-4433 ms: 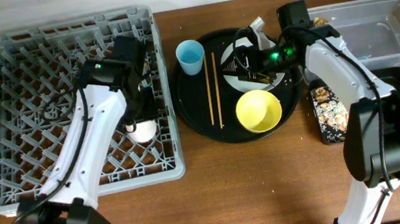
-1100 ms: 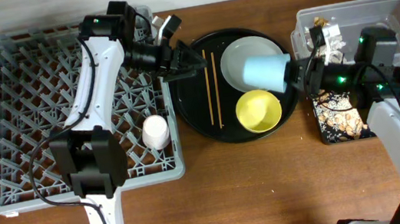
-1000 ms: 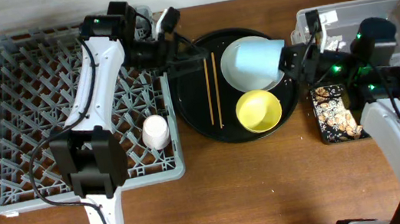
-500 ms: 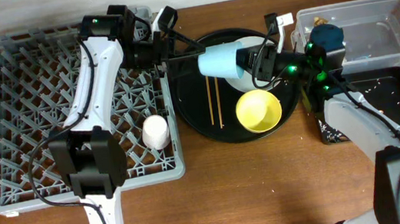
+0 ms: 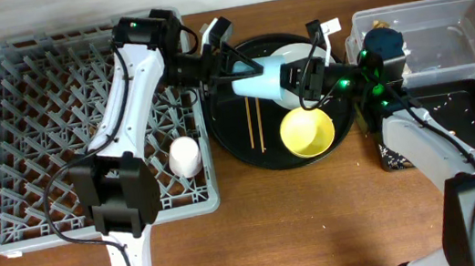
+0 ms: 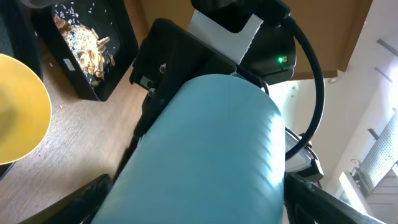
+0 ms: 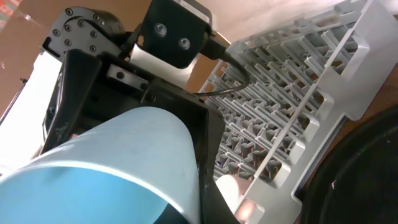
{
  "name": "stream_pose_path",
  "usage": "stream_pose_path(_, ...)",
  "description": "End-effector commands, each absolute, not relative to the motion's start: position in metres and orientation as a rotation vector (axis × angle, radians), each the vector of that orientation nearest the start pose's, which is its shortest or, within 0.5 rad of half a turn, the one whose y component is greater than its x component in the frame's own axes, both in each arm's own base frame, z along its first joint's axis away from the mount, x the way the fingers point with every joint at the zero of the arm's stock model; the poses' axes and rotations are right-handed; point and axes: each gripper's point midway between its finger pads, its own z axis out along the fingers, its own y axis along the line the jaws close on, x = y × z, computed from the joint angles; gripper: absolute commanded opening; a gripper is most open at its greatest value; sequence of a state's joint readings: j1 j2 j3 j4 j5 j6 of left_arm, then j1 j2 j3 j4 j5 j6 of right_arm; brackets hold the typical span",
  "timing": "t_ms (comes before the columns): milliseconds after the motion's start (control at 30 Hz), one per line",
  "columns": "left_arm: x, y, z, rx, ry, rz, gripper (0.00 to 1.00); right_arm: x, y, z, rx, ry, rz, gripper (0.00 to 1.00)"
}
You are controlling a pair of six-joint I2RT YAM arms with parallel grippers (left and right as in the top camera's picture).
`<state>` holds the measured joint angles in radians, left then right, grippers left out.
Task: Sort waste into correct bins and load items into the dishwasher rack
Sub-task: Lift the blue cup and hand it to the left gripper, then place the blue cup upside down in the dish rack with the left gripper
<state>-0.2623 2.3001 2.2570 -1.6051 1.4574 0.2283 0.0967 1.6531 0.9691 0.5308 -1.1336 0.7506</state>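
Observation:
The light-blue cup hangs on its side above the round black tray, and my right gripper is shut on its rim. My left gripper is open, with a finger on each side of the cup. The pale pink-white cup lies in the grey dishwasher rack. On the round tray are the yellow bowl, two chopsticks and the grey-green plate, partly hidden. The right wrist view shows the cup against the rack.
The clear tub stands at the back right with tan scraps in its left end. In front of it the shallow black tray holds brown crumbs. The right arm reaches in from the front right.
The right arm carried the blue cup leftward above the round tray. The left gripper then moved right and now straddles the cup.

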Motion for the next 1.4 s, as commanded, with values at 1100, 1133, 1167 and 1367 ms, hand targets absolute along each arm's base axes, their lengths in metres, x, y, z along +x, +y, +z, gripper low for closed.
stream_pose_path(1100,0.435,-0.091,0.149,-0.112,2.895,0.105,0.24,0.407,0.173,0.219,-0.273,1.962,1.499,0.98)
stream_pose_path(1133,0.436,-0.091,0.139,-0.113,2.897,0.106,0.24,0.407,0.174,0.219,-0.273,1.962,1.499,0.98)
stream_pose_path(1167,0.437,-0.091,0.126,-0.112,2.900,0.107,0.25,0.407,0.173,0.219,-0.275,1.961,1.497,0.99)
stream_pose_path(1367,0.436,-0.095,0.093,-0.101,2.906,0.103,0.40,0.407,0.174,0.219,-0.280,1.960,1.495,0.98)
